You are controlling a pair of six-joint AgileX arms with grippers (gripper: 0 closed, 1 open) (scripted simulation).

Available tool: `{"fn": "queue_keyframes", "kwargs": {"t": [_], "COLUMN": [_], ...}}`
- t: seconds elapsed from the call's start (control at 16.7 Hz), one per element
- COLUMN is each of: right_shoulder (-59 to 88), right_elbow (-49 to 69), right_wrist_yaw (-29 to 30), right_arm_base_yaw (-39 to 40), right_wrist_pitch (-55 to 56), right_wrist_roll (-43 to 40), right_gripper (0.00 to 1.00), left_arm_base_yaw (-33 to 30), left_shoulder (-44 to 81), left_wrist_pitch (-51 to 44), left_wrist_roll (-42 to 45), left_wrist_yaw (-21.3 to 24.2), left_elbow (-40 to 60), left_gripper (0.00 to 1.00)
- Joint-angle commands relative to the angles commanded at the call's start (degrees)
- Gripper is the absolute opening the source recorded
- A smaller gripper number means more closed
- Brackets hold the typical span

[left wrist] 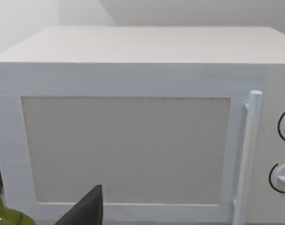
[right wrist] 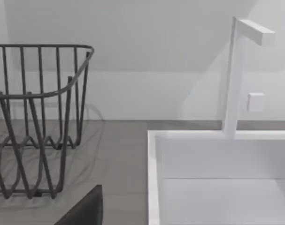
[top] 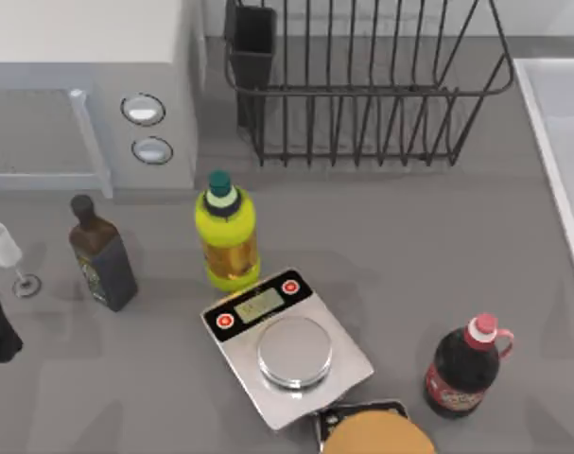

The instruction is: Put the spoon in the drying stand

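At the bench, the drying stand [top: 362,90] sits at the far edge, its long side running along the wall and its black utensil cup [top: 253,47] at the corner next to the white microwave [top: 88,95]. My right claw [right wrist: 86,206] hangs off the stand's other end, looking past the slanted wire side toward the white sink [right wrist: 217,178] just beyond it. My left claw [left wrist: 86,208] faces the microwave door, on the cup's side of the stand. I cannot tell whether either claw is spread or pressed together, and neither appears to carry anything. I cannot tell where the spoon lies, nor which way its handle runs. The bench in front of the stand holds bottles, a kitchen scale [top: 287,345] and a stemmed glass [top: 8,251]. By my judgement the spoon's heading from the stand decides which arm reaches, and the upright cup wants it lowered handle-vertical.
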Motion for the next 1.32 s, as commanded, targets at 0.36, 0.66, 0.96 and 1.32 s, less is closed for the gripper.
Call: {"fn": "queue_keyframes", "kwargs": {"t": [0.36, 0.66, 0.96, 1.32], "right_shoulder": [6.21, 26.92, 54.67, 78.07], "right_elbow": [5.38, 19.03, 34.22, 49.45], "right_wrist_yaw": [0.05, -0.2, -0.45, -0.38], "right_arm_base_yaw": [-3.44, -12.35, -22.73, -32.68], "right_wrist_pitch": [-5.4, -20.68, -38.92, -55.42], "right_wrist_roll": [-3.29, -11.85, -21.66, -31.2], "right_gripper": [1.0, 1.0, 1.0, 1.0], "left_arm_base_yaw": [0.0, 0.0, 0.0, 0.0], "left_shoulder": [0.0, 0.0, 0.0, 0.0], "left_wrist_pitch": [0.0, 0.0, 0.0, 0.0], "left_wrist_roll": [0.0, 0.0, 0.0, 0.0], "left_wrist_yaw": [0.0, 0.0, 0.0, 0.0], "left_elbow": [0.0, 0.0, 0.0, 0.0], "left_gripper": [1.0, 1.0, 1.0, 1.0]}}
